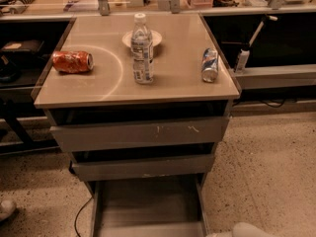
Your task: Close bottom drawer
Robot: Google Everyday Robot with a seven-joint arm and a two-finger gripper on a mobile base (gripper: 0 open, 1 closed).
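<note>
- Bottom drawer (148, 204) sat pulled well out from the cabinet, toward the camera, lowest of the three and the narrowest.
- Its flat grey inside lay bare, and its low plain front panel ran along the bottom edge of the view.
- Above it, the middle drawer (143, 168) stood out a little, with a dark gap showing over its front.
- Higher up, the top drawer (140, 134) was the widest, with whitish scratches on its front and a dark gap under the cabinet top (182, 83).
- And the gripper (247, 230): only a pale rounded part of it peeked in at the bottom edge, just right of the bottom drawer's front corner.
- I could not tell whether it was spread or closed, and contact with the drawer could not be made out either.
- On the cabinet top, a clear water bottle (142, 51) stood upright near the middle.
- A white bowl (157, 36) sat just behind the bottle, partly hidden by it.
- Off to the picture's left, an orange can (72, 61) lay on its side near the edge.
- Over on the picture's right, a blue and silver can (210, 64) lay on its side too, well apart from the bottle.
- Down on the speckled floor (266, 172), a dark cable (79, 216) curled beside the bottom drawer's picture-left wall.
</note>
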